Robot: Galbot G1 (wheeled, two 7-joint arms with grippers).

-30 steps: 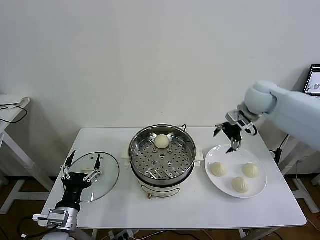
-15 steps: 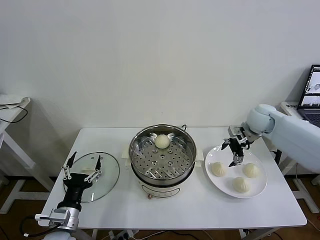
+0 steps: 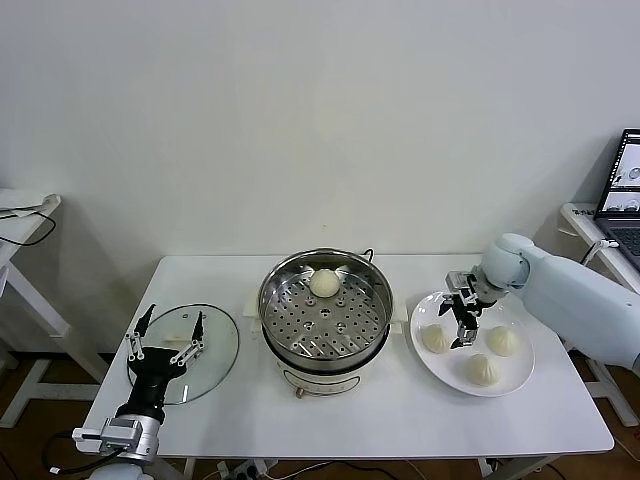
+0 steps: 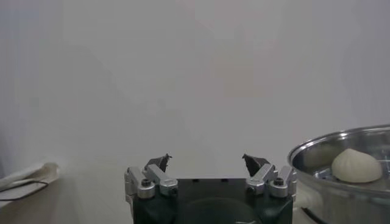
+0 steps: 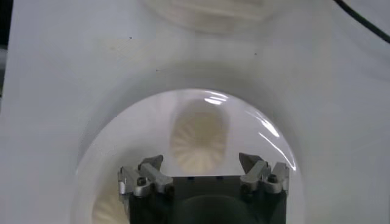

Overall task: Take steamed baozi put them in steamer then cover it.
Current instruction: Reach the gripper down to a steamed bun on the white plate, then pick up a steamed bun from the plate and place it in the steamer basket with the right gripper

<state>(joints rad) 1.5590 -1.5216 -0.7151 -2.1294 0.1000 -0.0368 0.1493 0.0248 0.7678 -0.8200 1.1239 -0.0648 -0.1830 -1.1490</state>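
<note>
- Your white table (image 3: 380, 420) stands against a plain wall, steamer (image 3: 325, 312) at centre holding one baozi (image 3: 323, 283).
- Your right gripper (image 3: 461, 322) points down over the plate (image 3: 520, 370), jaws spread, between two of three buns (image 3: 481, 369).
- Your left gripper (image 3: 164, 339) waits, fingers apart, tips upward, above the glass lid (image 3: 215, 350).

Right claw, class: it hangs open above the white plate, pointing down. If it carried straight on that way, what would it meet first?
Most likely the bun lying between the open fingers of the right claw, on the plate; depth is hard to judge.
</note>
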